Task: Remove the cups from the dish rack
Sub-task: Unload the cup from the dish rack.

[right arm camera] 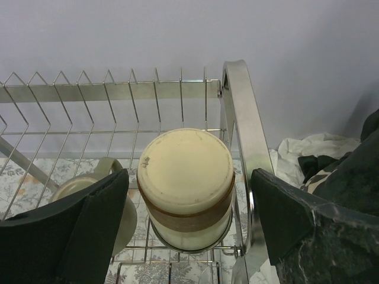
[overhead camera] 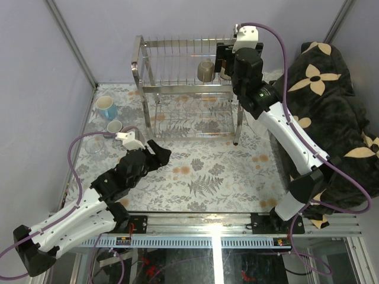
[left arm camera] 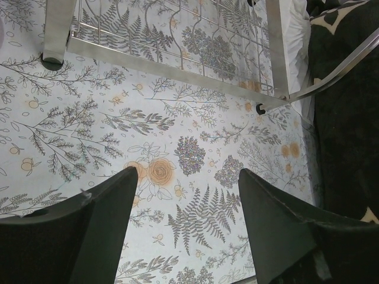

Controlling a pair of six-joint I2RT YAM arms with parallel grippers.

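Observation:
The chrome dish rack (overhead camera: 188, 89) stands at the back of the table. An olive-grey mug (overhead camera: 205, 71) sits on its upper tier. My right gripper (overhead camera: 227, 64) is open at the rack's right end and hides the cup there from above. In the right wrist view the gripper (right arm camera: 189, 177) straddles an upside-down brown-and-cream cup (right arm camera: 186, 189) without touching it, with the olive-grey mug (right arm camera: 70, 188) to its left. A light blue mug (overhead camera: 107, 107), a grey-blue cup (overhead camera: 115, 126) and a clear glass (overhead camera: 93, 145) stand on the table at the left. My left gripper (overhead camera: 159, 152) is open and empty over the tablecloth (left arm camera: 186, 177).
The rack's right post (right arm camera: 243, 136) runs just inside my right finger (right arm camera: 284, 219). The rack's lower rail (left arm camera: 177, 74) and foot (left arm camera: 54, 56) lie ahead of the left gripper. A dark flowered blanket (overhead camera: 331, 94) lies piled along the table's right side. Grey walls close in the back and left.

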